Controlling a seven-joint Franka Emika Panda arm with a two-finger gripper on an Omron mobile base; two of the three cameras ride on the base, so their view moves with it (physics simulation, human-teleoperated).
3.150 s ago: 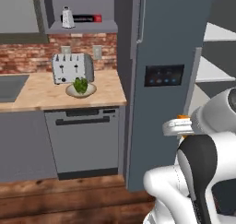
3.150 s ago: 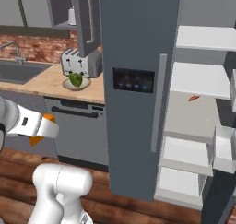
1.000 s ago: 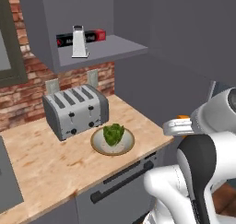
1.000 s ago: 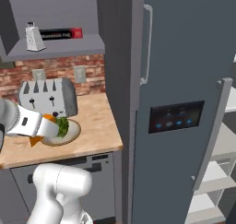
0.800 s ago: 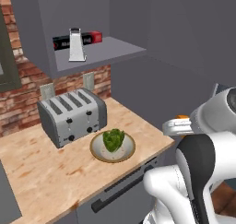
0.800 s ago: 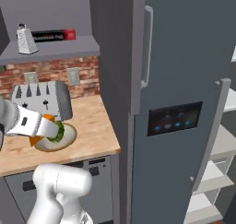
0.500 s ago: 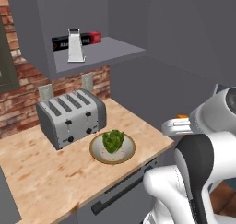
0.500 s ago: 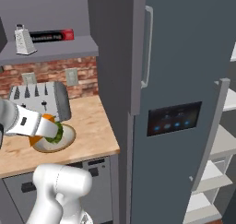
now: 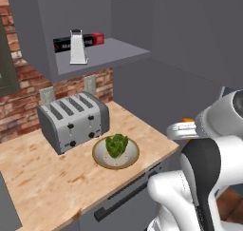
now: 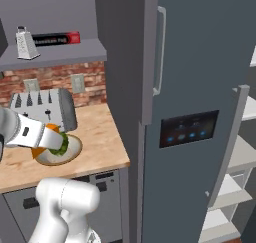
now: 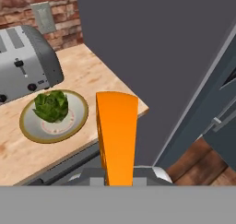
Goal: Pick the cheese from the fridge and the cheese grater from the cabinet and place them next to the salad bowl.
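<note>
Hand view: tool (image 11: 118,174) clamped tight on the cheese (image 11: 117,135), wedge sticking out ahead of it, hanging over the wooden surface (image 11: 92,75) edge. Salad bowl (image 11: 54,115) sits on the surface beside the toaster (image 11: 25,61). Cheese grater (image 9: 78,47) upright on the cabinet (image 9: 102,52) shelf, in front of a black-and-red box (image 9: 95,38). Fridge (image 10: 200,87) right of the surface.

Orange cheese (image 11: 116,135) wedge held upright in jaws, near salad bowl (image 11: 27,126); silver grater (image 9: 78,47) standing on cabinet (image 9: 109,52) shelf above bowl; fridge (image 10: 200,87) right of it.
</note>
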